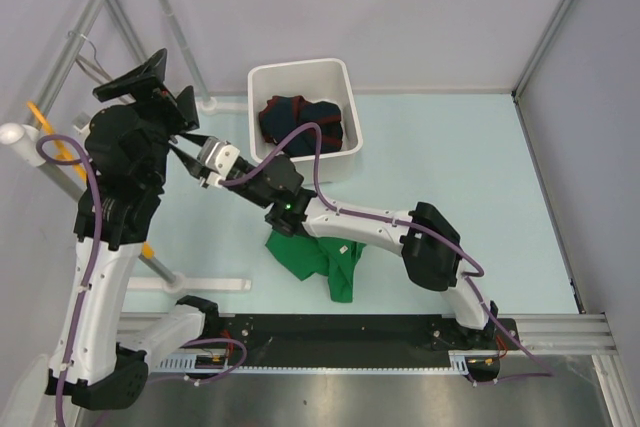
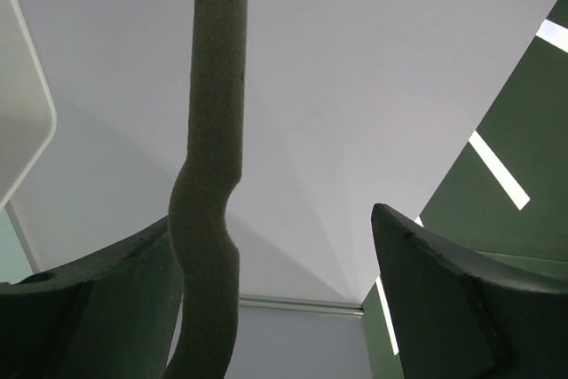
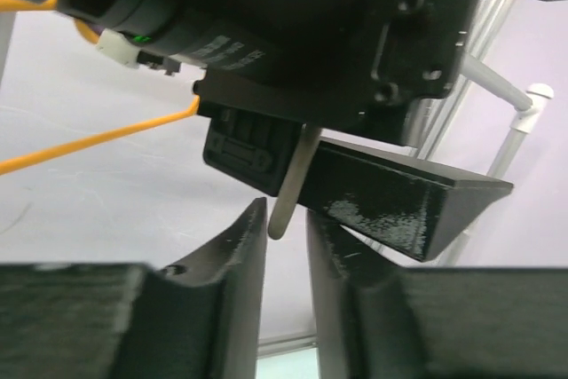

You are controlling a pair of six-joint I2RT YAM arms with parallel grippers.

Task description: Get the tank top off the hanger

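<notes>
The green tank top [image 1: 318, 255] lies crumpled on the table under my right arm, off the hanger. The grey-beige hanger [image 2: 211, 175] rises as a bar between my left gripper's [image 2: 273, 219] wide-open jaws, resting against the left finger [image 2: 115, 290]. In the top view the left gripper [image 1: 174, 73] is raised beside the rack. My right gripper [image 1: 203, 171] meets it there. In the right wrist view the hanger's rounded tip [image 3: 286, 201] hangs just between the right gripper's [image 3: 286, 215] fingertips, which stand a narrow gap apart and do not clamp it.
A white bin [image 1: 300, 75] at the back holds a dark navy garment [image 1: 300, 122]. A metal rack [image 1: 110, 7] stands at the left with an orange hanger [image 1: 45, 135] on it, also seen in the right wrist view [image 3: 89, 139]. A white rack foot [image 1: 200, 285] lies on the table.
</notes>
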